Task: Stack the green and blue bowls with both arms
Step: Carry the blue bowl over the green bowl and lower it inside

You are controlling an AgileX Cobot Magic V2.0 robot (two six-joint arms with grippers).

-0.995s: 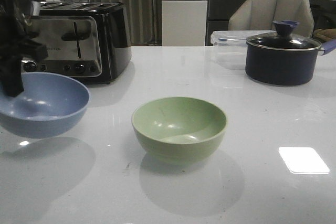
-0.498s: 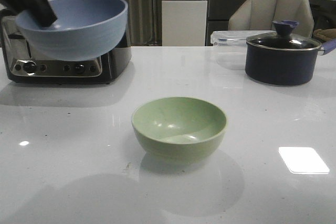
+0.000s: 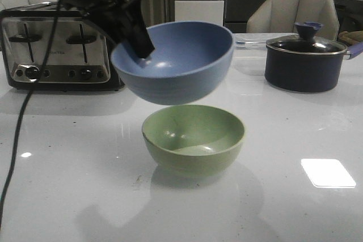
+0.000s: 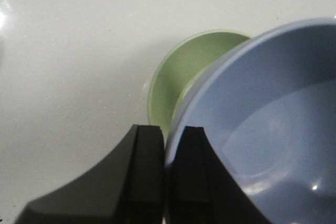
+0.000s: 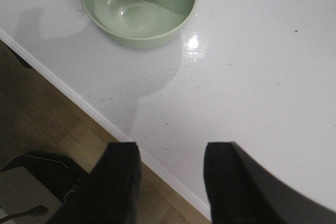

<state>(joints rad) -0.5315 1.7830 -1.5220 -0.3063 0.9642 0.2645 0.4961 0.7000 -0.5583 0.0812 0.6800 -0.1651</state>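
Note:
My left gripper [image 3: 139,43] is shut on the left rim of the dusty blue bowl [image 3: 178,63] and holds it in the air, just above and slightly left of the sage green bowl [image 3: 194,137], which sits on the white table. In the left wrist view the fingers [image 4: 149,145] pinch the blue bowl's rim [image 4: 262,129], with the green bowl [image 4: 181,77] partly hidden below it. My right gripper [image 5: 170,153] is open and empty over the table's front edge; the green bowl [image 5: 139,6] lies beyond it. The right gripper is out of the front view.
A black and chrome toaster [image 3: 54,46] stands at the back left. A dark blue lidded pot [image 3: 306,58] and a clear plastic container [image 3: 249,46] stand at the back right. A chair [image 3: 292,12] is behind the table. The table's front edge [image 5: 105,121] borders the floor.
My left arm has lifted the blue bowl from the left side of the table and carried it right, from in front of the toaster to above the green bowl. The green bowl has not moved.

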